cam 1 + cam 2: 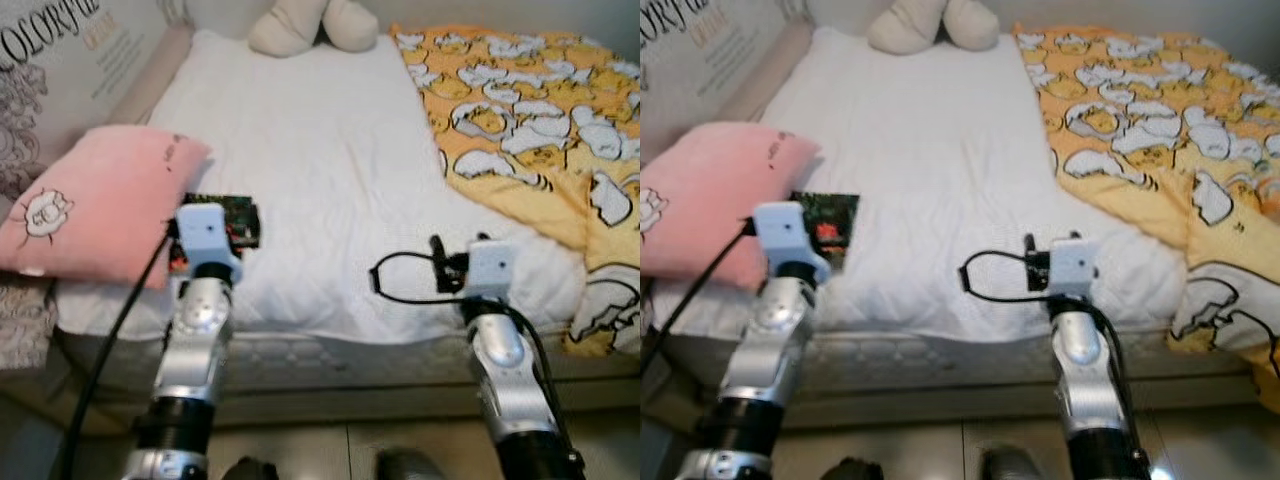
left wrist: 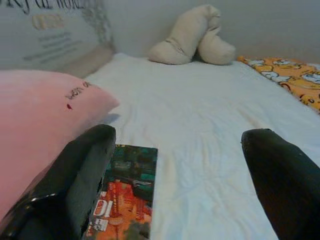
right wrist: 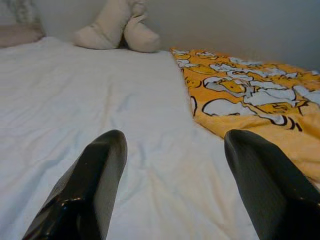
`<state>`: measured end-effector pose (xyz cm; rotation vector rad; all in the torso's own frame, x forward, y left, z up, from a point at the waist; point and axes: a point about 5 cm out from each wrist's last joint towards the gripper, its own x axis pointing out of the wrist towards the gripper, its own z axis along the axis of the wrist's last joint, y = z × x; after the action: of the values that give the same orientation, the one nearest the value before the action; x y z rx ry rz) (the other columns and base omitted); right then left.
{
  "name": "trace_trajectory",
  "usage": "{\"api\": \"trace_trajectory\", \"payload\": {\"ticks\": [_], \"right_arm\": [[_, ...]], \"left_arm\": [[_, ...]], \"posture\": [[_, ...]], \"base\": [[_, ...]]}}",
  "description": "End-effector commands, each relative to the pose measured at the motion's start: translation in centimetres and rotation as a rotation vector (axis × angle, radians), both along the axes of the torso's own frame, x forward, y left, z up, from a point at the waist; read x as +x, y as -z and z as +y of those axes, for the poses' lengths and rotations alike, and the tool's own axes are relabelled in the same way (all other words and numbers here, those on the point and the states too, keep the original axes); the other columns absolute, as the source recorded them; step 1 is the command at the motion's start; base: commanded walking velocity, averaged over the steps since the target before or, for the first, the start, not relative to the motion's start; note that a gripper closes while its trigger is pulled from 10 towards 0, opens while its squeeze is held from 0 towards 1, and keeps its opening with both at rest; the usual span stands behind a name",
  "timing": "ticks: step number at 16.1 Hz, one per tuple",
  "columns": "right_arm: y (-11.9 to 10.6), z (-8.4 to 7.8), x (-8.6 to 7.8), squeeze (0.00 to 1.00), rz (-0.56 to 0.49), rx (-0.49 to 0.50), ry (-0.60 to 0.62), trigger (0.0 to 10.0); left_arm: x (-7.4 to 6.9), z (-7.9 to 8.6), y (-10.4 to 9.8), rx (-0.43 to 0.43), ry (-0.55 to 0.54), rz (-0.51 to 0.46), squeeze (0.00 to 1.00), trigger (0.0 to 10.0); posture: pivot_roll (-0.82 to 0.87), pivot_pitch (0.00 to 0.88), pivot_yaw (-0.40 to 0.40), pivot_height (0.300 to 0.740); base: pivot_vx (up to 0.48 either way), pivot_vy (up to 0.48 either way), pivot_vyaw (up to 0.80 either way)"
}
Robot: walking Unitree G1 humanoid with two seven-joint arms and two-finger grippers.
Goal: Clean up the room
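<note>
At the left edge of the bed, the pink pillow lies flat on the white sheet. A thin book with a dark, red-printed cover lies flat just beside the pillow, near the mattress front edge. The left gripper hovers with fingers spread wide. The book sits ahead of it, offset toward its pillow-side finger, long axis running roughly along the approach line. The left arm is clearly the nearer. The right gripper, also wide open, holds nothing over bare sheet. The orange duck-print blanket covers the right side.
</note>
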<state>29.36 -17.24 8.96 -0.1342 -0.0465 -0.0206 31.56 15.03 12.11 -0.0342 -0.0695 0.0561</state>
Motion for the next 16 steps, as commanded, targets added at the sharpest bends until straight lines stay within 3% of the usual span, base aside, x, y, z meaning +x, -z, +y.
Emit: {"api": "trace_trajectory", "payload": {"ticks": [1, 10, 11, 14, 16], "right_arm": [[0.45, -0.60, -0.15, 0.00, 0.029, -0.021, 0.015, 10.0], [0.79, -0.88, -0.24, 0.00, 0.045, -0.048, -0.008, 10.0], [0.48, -0.93, -0.30, 0.00, 0.014, -0.041, -0.011, 10.0], [0.37, -0.62, -0.33, 0.00, 0.004, -0.036, -0.023, 10.0], [0.33, -0.59, -0.30, 0.00, 0.000, -0.032, -0.020, 10.0]], "left_arm": [[-0.07, -0.91, 0.16, 0.009, 0.037, 0.005, 0.00, 10.0], [0.42, -1.23, 0.12, -0.008, 0.036, 0.007, 0.00, 10.0], [0.47, -0.88, 0.00, 0.045, -0.008, -0.001, 0.00, 10.0], [0.65, -1.13, 0.39, 0.002, 0.037, 0.030, 0.00, 10.0], [0.70, -1.09, 0.28, 0.024, 0.028, 0.025, 0.00, 10.0]], "posture": [[-0.14, 0.000, 0.043, 0.697], [-0.14, 0.000, 0.038, 0.697], [-0.15, 0.000, 0.039, 0.697], [-0.15, 0.000, 0.041, 0.697], [-0.15, 0.000, 0.042, 0.697]], "base": [[0.000, -0.480, 0.00], [0.000, -0.479, -0.71], [0.000, -0.458, -0.77], [0.000, 0.000, 0.00], [0.416, 0.000, 0.00]]}}
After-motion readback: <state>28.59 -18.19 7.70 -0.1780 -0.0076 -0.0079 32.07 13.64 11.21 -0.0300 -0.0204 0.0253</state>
